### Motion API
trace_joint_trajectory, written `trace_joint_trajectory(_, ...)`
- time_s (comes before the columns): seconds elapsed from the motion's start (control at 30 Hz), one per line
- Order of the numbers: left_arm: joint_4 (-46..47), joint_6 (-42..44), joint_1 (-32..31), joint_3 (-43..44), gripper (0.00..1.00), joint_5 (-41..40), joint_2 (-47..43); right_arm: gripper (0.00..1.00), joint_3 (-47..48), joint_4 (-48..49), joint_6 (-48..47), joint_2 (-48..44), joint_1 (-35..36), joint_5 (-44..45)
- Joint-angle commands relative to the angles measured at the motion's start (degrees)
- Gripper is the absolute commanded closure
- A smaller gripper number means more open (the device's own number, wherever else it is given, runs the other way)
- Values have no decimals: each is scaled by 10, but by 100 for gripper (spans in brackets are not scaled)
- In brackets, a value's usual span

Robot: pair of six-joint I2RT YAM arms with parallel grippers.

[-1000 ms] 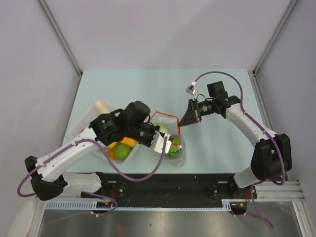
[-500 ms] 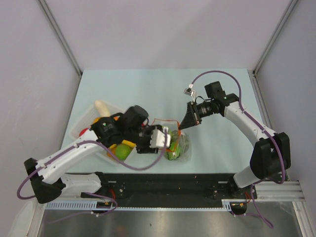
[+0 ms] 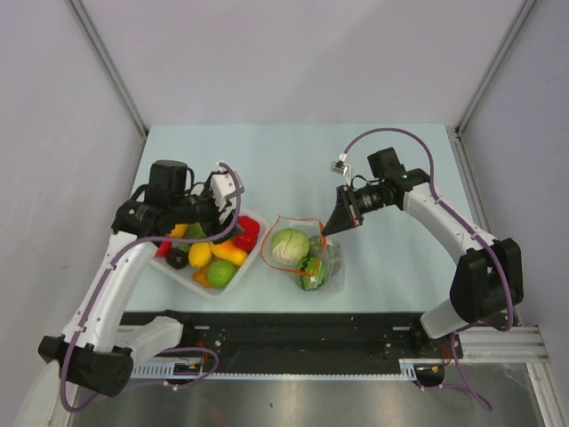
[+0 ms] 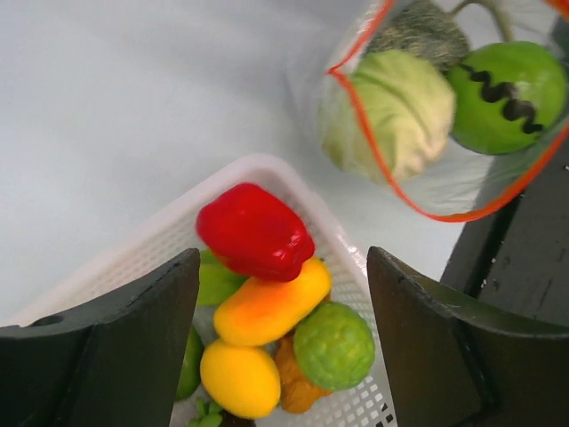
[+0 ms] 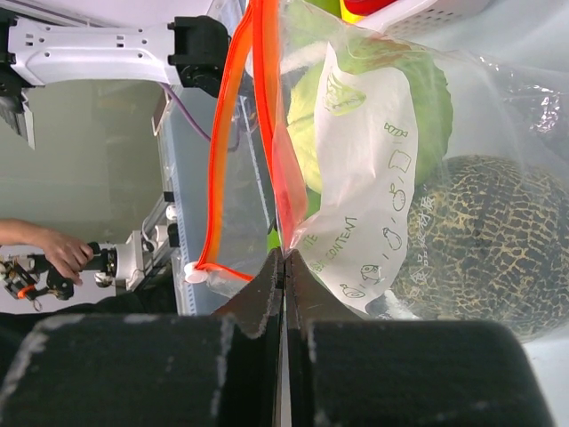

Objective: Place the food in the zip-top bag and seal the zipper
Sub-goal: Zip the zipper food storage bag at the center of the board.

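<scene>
The zip-top bag (image 3: 318,263) lies on the table with its mouth held wide, the orange-red zipper (image 3: 286,219) forming a loop. Inside are the pale cabbage (image 3: 290,245), a bright green fruit (image 3: 311,277) and the mottled grey-green ball (image 3: 330,256). My right gripper (image 3: 330,228) is shut on the bag's rim (image 5: 286,240) next to the zipper (image 5: 229,133) and its white end piece (image 5: 191,272). My left gripper (image 3: 224,218) hangs open and empty above the tray. In its view (image 4: 283,347) the cabbage (image 4: 396,107) and green fruit (image 4: 507,93) show through the bag.
A clear white tray (image 3: 183,278) left of the bag holds a red pepper (image 4: 255,229), a yellow lemon (image 4: 238,378), an orange-yellow fruit (image 4: 271,302), a rough green fruit (image 4: 333,345) and other toy produce. The black base rail (image 3: 293,325) runs along the near edge.
My left arm has pulled back to the left, from the bag's mouth to above the tray, and its jaws have opened. The cabbage now lies in the bag. The right gripper has kept its hold.
</scene>
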Motion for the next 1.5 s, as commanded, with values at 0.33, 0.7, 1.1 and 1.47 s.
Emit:
trace_joint_trajectory(0.33,14,218,-325,-87,17,-47,-12,100,37,-13,-29,14,28,2)
trace_joint_trajectory(0.7,135,170,-449,-113,78,-145,52,100,107,-20,-58,51,70,22)
trace_joint_trajectory(1.1,233,-81,-450,-35,100,-106,87,18,49,51,-74,-131,-39,105)
trace_joint_trajectory(1.47,224,-114,-420,21,100,-29,137,28,-157,129,-185,-392,-12,176)
